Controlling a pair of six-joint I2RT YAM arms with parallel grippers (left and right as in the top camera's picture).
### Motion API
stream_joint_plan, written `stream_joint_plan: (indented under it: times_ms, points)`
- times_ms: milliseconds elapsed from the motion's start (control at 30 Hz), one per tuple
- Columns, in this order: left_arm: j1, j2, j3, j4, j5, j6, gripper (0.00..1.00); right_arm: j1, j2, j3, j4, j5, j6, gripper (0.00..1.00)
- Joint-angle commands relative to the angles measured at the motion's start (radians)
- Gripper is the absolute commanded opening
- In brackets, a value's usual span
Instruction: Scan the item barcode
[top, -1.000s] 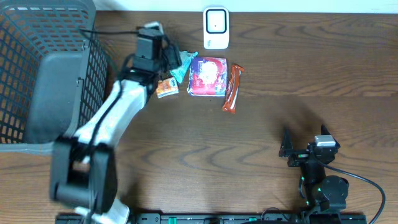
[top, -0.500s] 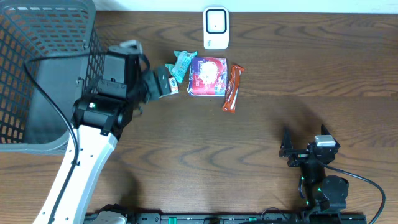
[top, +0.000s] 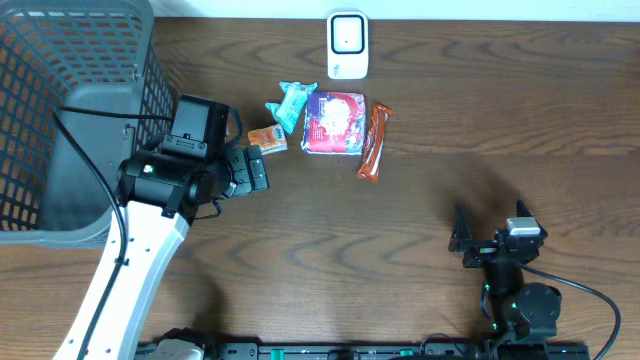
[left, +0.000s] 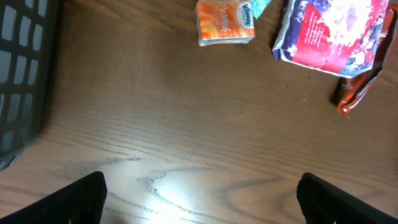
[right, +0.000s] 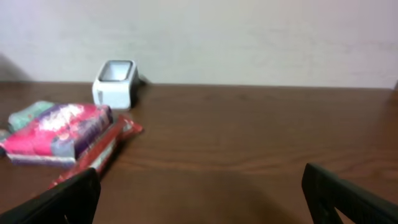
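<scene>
L gripper (top: 254, 168) was wide open, empty, high above table, short of the orange Kleenex pack (top: 267, 139). Pack lay flat on table (top: 430, 170) w/ teal packet (top: 295, 103) and red snack bag (top: 334, 122), near white scanner (top: 347, 44). R gripper (top: 461, 240) also open, well apart.

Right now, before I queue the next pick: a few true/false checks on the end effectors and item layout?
1. The left end effector grips the orange tissue pack. False: its jaws are open and empty, and the pack lies on the table ahead of it.
2. The white scanner stands at the far table edge, beyond the red-and-purple package. True.
3. The snack bar lies on top of the scanner. False: it lies on the table beside the package.
4. The right end effector is open and holds nothing. True.
</scene>
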Motion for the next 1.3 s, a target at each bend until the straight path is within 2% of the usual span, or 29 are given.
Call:
stream_joint_plan:
  times_ms: [0,100,167,267,333,567,767,833,1000,1100,1167,1267]
  points:
    - [0.0,0.003,-0.002,-0.002,-0.006,0.009,0.98,0.0,-0.005,-0.002,0.013,-0.044,0.036,0.99]
    - [0.0,0.003,-0.001,-0.002,-0.006,0.009,0.98,0.0,-0.005,-0.002,-0.033,-0.044,0.037,0.99]
    - [0.0,0.003,-0.002,-0.002,-0.006,0.009,0.98,0.003,-0.004,-0.002,0.015,-0.15,0.094,0.99]
    - [0.0,0.003,-0.002,-0.002,-0.006,0.009,0.98,0.006,-0.004,-0.002,0.07,-0.532,0.269,0.99]
    - [0.0,0.003,-0.002,-0.002,-0.006,0.009,0.98,0.007,-0.004,-0.002,0.126,-0.854,0.425,0.99]
    - [0.0,0.003,-0.001,-0.002,-0.006,0.009,0.98,0.006,-0.004,-0.002,0.182,-0.849,0.614,0.99]
    - [0.0,0.003,-0.002,-0.002,-0.006,0.009,0.98,0.006,-0.004,0.004,0.621,-0.809,0.684,0.99]
    - [0.0,0.003,-0.002,-0.002,-0.006,0.009,0.98,0.006,-0.004,0.032,0.678,-0.74,0.684,0.99]
    - [0.0,0.003,-0.002,-0.002,-0.006,0.009,0.98,0.006,0.02,0.177,0.604,-0.633,0.597,0.99]
    - [0.0,0.003,-0.002,-0.002,-0.006,0.009,0.98,0.006,0.093,0.352,0.39,-0.606,0.423,0.99]
    - [0.0,0.003,-0.002,-0.002,-0.006,0.009,0.98,0.006,0.176,0.487,0.189,-0.584,0.3,0.99]
    - [0.0,0.003,-0.002,-0.002,-0.006,0.009,0.98,0.006,0.304,0.647,-0.04,-0.578,0.172,0.99]
